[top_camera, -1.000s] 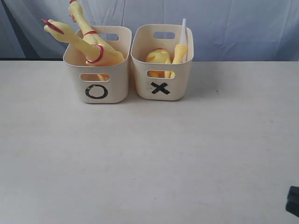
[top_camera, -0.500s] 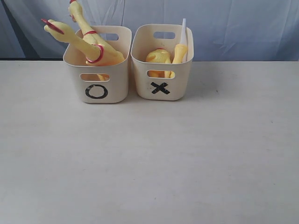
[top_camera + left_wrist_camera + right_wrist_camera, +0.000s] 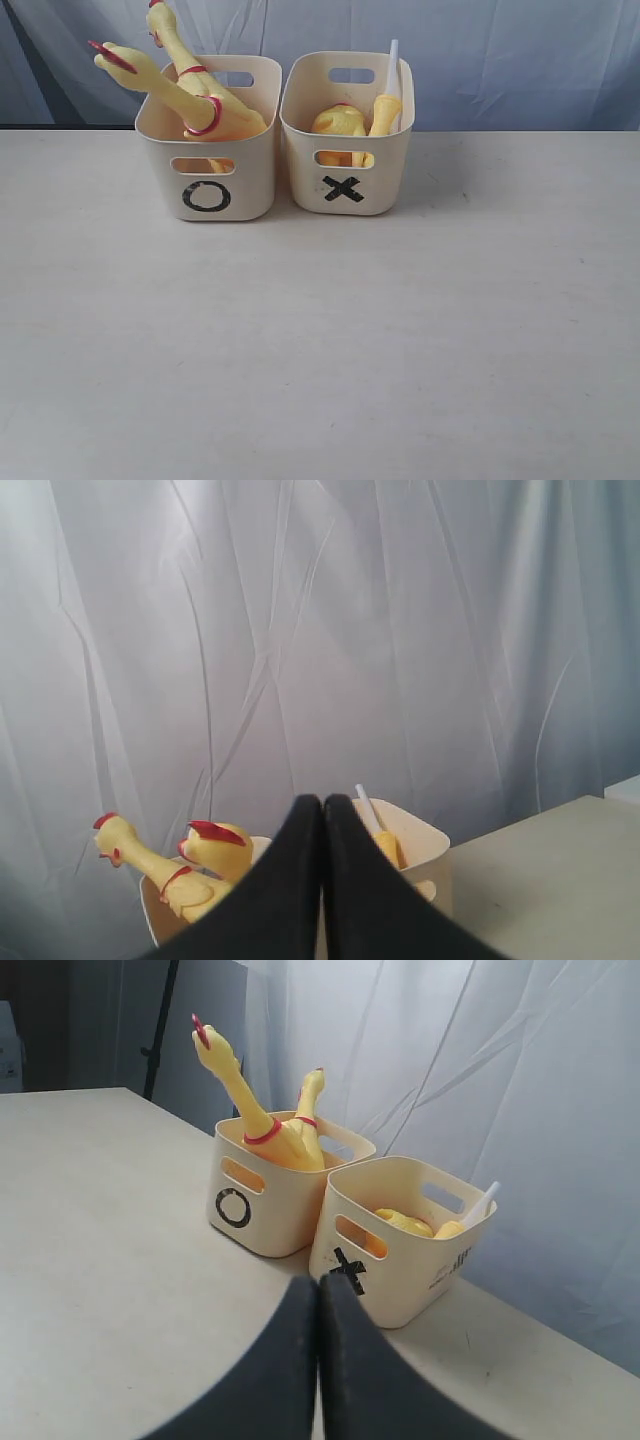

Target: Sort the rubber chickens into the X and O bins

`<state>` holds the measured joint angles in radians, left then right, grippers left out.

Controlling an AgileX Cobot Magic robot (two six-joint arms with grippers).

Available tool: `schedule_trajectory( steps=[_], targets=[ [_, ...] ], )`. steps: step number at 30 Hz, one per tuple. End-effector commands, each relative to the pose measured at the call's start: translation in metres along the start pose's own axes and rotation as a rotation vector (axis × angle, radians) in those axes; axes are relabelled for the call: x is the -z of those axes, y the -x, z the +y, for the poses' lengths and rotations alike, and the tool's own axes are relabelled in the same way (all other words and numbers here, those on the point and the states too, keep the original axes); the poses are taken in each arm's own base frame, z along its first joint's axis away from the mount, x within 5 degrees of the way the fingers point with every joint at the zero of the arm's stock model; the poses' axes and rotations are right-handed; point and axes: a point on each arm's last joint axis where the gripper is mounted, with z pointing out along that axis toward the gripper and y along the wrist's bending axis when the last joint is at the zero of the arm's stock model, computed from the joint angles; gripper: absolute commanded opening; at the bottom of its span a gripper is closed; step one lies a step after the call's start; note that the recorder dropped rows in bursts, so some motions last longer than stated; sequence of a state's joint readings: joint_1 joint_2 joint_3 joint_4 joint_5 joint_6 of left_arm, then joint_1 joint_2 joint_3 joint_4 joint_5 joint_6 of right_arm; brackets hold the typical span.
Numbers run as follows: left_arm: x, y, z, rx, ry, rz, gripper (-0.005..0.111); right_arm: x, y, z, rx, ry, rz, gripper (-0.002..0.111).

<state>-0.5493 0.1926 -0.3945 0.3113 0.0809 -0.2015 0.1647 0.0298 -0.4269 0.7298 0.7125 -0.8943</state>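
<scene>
The left end effector (image 3: 322,802) shows as two plain matte black fingers (image 3: 285,890). They are broad at the base and narrow to rounded tips, with only a thin seam between them. The right end effector (image 3: 319,1282) has the same smooth, tapered shape, its surfaces looking slightly greyer, more charcoal.

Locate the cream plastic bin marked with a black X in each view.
Exterior view: cream plastic X bin, upper middle, right of the cream plastic O bin.
Left wrist view: X bin partly hidden behind the shut left pincer; X mark not visible.
Right wrist view: X bin just beyond the shut right pincer, X mark showing.
Shared landmark: the white tube sticking out of it.
</scene>
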Motion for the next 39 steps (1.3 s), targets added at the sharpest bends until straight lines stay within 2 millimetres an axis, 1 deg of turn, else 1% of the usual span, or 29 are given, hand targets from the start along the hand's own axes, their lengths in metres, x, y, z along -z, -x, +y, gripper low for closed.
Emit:
schedule_trajectory(
  steps=[1, 4, 5, 7, 9, 11, 13, 14, 31, 33, 34, 36, 39],
  targets=[
    [0.001, -0.002, 0.0, -0.001, 0.001, 0.005, 0.0, 0.0, -0.001, 0.0, -0.004, -0.01, -0.004, 0.0],
    [0.002, -0.001, 0.001, -0.006, 0.025, 0.002, 0.0, 0.003, 0.0, 0.001, 0.004, -0.033, -0.021, 0.0],
    [0.002, -0.001, 0.003, -0.015, 0.067, 0.002, 0.0, 0.003, 0.0, 0.001, 0.003, -0.044, -0.02, 0.0],
    [0.005, -0.002, 0.011, -0.048, 0.216, 0.013, 0.0, 0.002, 0.0, 0.001, -0.008, -0.071, -0.017, 0.0],
    [0.015, 0.002, 0.016, -0.089, 0.372, -0.015, 0.0, 0.001, 0.0, 0.0, -0.011, -0.098, -0.011, 0.0],
    [0.027, 0.007, 0.015, -0.129, 0.478, -0.062, 0.0, 0.001, 0.0, 0.0, -0.013, -0.106, -0.01, 0.0],
    [0.038, 0.011, 0.011, -0.164, 0.554, -0.112, 0.0, 0.001, 0.0, 0.0, -0.013, -0.106, -0.01, 0.0],
    [0.04, 0.012, 0.01, -0.172, 0.57, -0.121, 0.0, 0.001, 0.0, 0.0, -0.013, -0.106, -0.01, 0.0],
    [0.04, 0.012, 0.01, -0.172, 0.577, -0.126, 0.0, 0.001, 0.0, 0.0, -0.013, -0.104, -0.008, 0.0],
    [0.04, 0.012, 0.01, -0.16, 0.575, -0.129, 0.0, 0.001, -0.004, -0.003, 0.052, -0.14, 0.041, 0.0],
    [0.04, 0.013, 0.01, -0.14, 0.572, -0.136, 0.0, 0.002, -0.009, -0.008, 0.144, -0.191, 0.11, 0.0],
    [0.04, 0.013, 0.009, -0.106, 0.567, -0.146, 0.0, 0.004, -0.017, -0.016, 0.262, -0.259, 0.2, 0.0],
    [0.038, 0.006, 0.01, -0.101, 0.556, -0.158, 0.0, 0.0, -0.03, -0.023, 0.329, -0.321, 0.243, 0.0]
  ],
)
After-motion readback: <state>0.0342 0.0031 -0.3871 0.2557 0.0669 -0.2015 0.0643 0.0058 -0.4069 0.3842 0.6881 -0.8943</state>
